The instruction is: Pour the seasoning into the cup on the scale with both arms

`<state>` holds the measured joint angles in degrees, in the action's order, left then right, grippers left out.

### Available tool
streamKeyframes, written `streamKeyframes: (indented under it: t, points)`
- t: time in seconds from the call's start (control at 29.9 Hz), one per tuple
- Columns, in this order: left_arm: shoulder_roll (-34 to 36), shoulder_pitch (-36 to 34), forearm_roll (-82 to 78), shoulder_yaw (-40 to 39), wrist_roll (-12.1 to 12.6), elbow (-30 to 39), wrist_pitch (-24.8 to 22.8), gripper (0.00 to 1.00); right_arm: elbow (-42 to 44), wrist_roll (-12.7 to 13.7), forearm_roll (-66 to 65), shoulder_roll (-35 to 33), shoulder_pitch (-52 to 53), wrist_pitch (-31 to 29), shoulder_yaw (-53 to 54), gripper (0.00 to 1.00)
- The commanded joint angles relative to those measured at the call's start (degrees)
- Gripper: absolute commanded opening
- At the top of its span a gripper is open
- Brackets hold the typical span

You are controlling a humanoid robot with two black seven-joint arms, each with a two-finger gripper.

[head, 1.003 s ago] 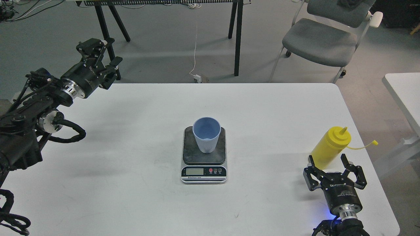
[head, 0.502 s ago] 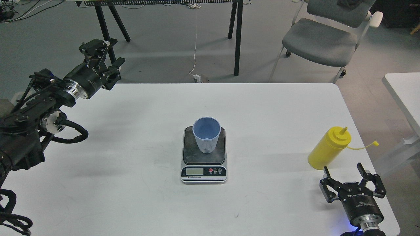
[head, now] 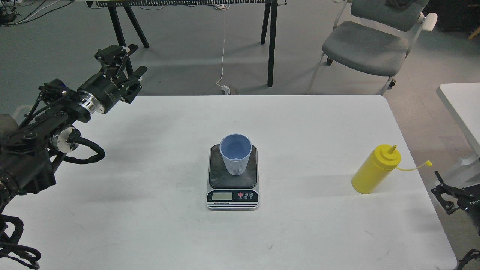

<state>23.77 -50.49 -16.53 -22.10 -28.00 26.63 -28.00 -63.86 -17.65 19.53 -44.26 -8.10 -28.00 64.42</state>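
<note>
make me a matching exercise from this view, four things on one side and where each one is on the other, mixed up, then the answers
Things:
1. cup
2. scale
3. seasoning bottle
4. left gripper

Places:
A. standing on the table near its right edge
B. raised over the table's far left corner
C. flat on the middle of the table
D. upright on the dark platform

Pairs: 1-D, 2-C, 3-A, 4-B

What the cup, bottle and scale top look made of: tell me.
Cup: likely plastic, matte light blue, moulded vertical ribs low down.
Bottle: likely soft plastic, opaque yellow, with a thin bendy strap.
Scale top: dark, dull and smudged; plastic or coated metal, cannot tell.
</note>
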Motion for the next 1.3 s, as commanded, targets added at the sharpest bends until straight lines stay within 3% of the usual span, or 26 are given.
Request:
streamKeyframes:
  t: [0.0, 0.13, 0.23, 0.43, 0.64, 0.77, 0.9, 1.04, 1.27]
  points:
    - [0.05, -0.57, 0.01, -0.05, 0.00, 0.00, 0.00, 0.66, 6.89, 0.07, -4.23, -2.59, 7.73, 0.00, -0.08, 0.99]
    - [0.23, -1.01, 0.01, -0.05, 0.00, 0.00, 0.00, 0.66, 12.78, 1.47, -7.13, -2.68, 18.27, 0.00, -1.05, 0.99]
    - [0.14, -1.01, 0.01, -0.05, 0.00, 0.00, 0.00, 0.66, 12.88, 3.49, -7.40, -2.59, 23.82, 0.00, -1.23, 0.99]
    - [0.14, -0.92, 0.01, -0.22, 0.00, 0.00, 0.00, 0.66, 12.53, 4.82, -7.05, -1.36, 35.76, 0.00, -2.10, 0.99]
    - [0.14, -0.92, 0.09, -0.31, 0.00, 0.00, 0.00, 0.66, 13.05, 4.90, -6.70, 8.47, 45.35, 0.00, -2.54, 0.99]
    - [-0.04, -1.01, 0.09, -0.31, 0.00, 0.00, 0.00, 0.66, 12.00, 6.83, -7.32, 12.17, 47.47, 0.00, -6.31, 0.99]
    - [-0.30, -0.92, 0.09, -0.31, 0.00, 0.00, 0.00, 0.66, 10.69, 11.05, -8.02, 17.35, 50.98, 0.00, -14.13, 0.99]
    - [-0.83, -1.53, 0.09, -0.31, 0.00, 0.00, 0.00, 0.66, 10.77, 11.32, -8.37, 22.36, 51.69, 0.00, -16.43, 0.99]
    - [-0.30, -3.03, 0.53, -0.22, 0.00, -0.09, 0.00, 0.66, 12.88, 11.06, -8.46, 25.45, 48.28, 0.00, -16.61, 0.99]
